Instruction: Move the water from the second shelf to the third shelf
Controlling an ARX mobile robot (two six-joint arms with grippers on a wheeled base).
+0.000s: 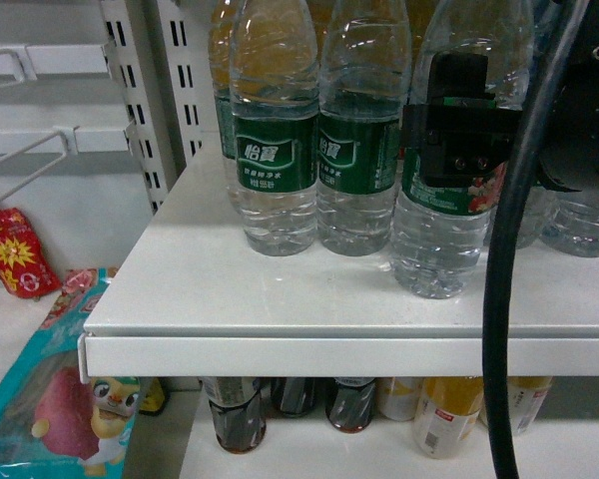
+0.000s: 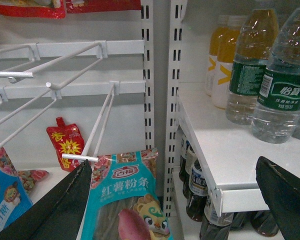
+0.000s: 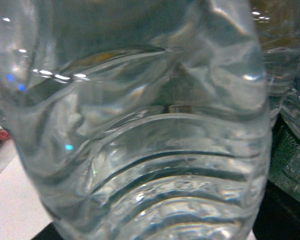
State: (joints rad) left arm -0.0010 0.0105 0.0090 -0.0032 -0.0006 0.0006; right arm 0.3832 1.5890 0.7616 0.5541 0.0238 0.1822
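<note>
Several water bottles with green labels stand on a white shelf [image 1: 280,299]. Of these, one water bottle [image 1: 434,249] is nearer the front edge than its neighbours [image 1: 275,150]. My right gripper [image 1: 459,135] is shut on it at label height, a black finger lying across the label. Its ribbed clear body [image 3: 150,150] fills the right wrist view and looks dented. Whether its base touches the shelf I cannot tell. In the left wrist view my left gripper [image 2: 172,200] is open and empty, left of the shelf, facing hanging packets.
A black cable [image 1: 509,299] hangs in front at the right. Dark cola bottles [image 1: 238,419] and orange-drink bottles [image 1: 444,414] stand on the shelf below. To the left are white wire hooks [image 2: 97,125], a teal packet [image 2: 127,200] and a red pouch [image 2: 65,145].
</note>
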